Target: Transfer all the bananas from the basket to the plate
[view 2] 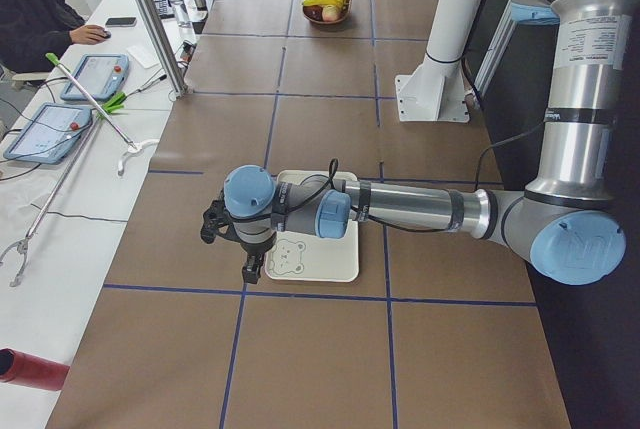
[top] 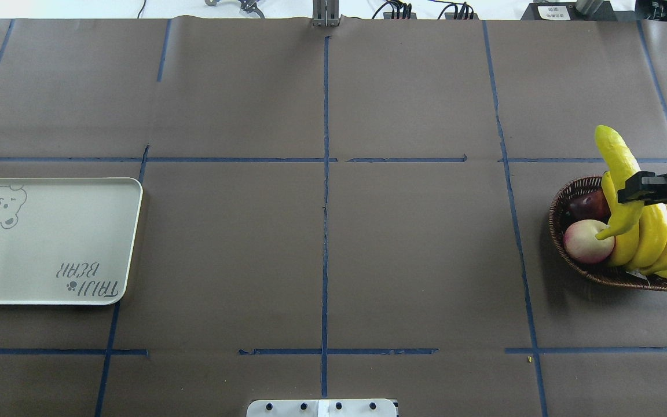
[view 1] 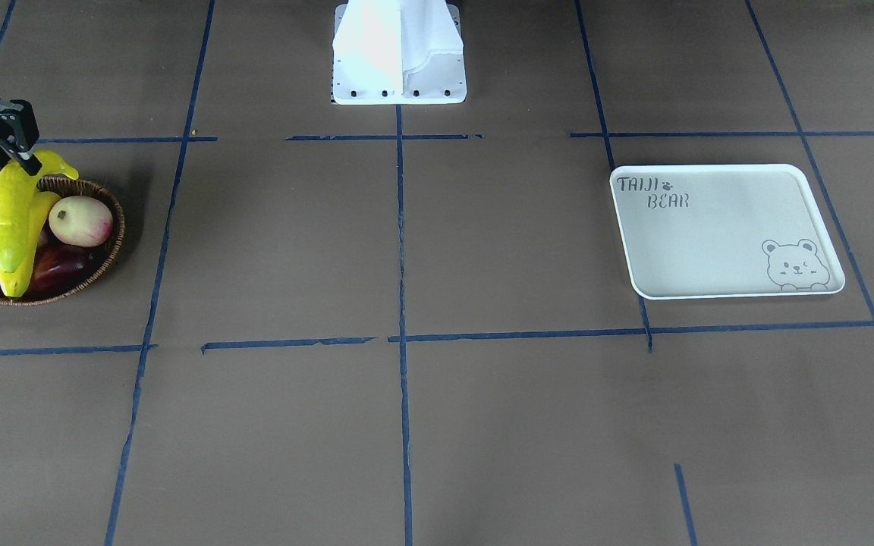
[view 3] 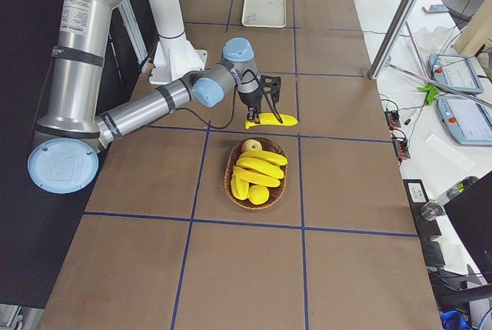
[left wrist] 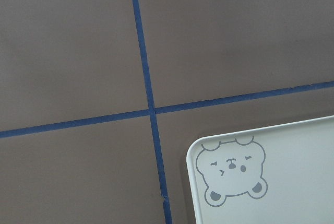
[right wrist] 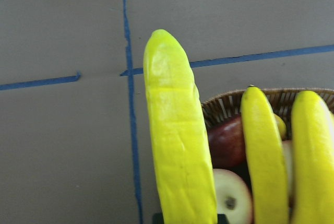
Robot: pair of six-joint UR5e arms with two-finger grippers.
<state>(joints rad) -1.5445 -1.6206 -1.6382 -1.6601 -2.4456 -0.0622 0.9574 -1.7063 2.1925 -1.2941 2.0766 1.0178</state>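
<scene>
Task progress is at an early stage: the plate (top: 50, 249) holds nothing, and no banana has been delivered. The right gripper (top: 629, 188) is clamped on one banana (top: 614, 150), held roughly level above the basket (top: 554, 223) at the table's right end. Several other bananas (top: 658, 237) lie in the basket beside a pink-cream round fruit (top: 585, 242) and a dark red fruit (top: 588, 204); these two fruits are not to be transferred. The plate sits well apart, at the opposite end. The left gripper (view 2: 250, 267) hangs over the plate's bear-printed corner; whether its jaws are parted cannot be told. It could obstruct placement, or it may be positioned for a hand-over.
</scene>
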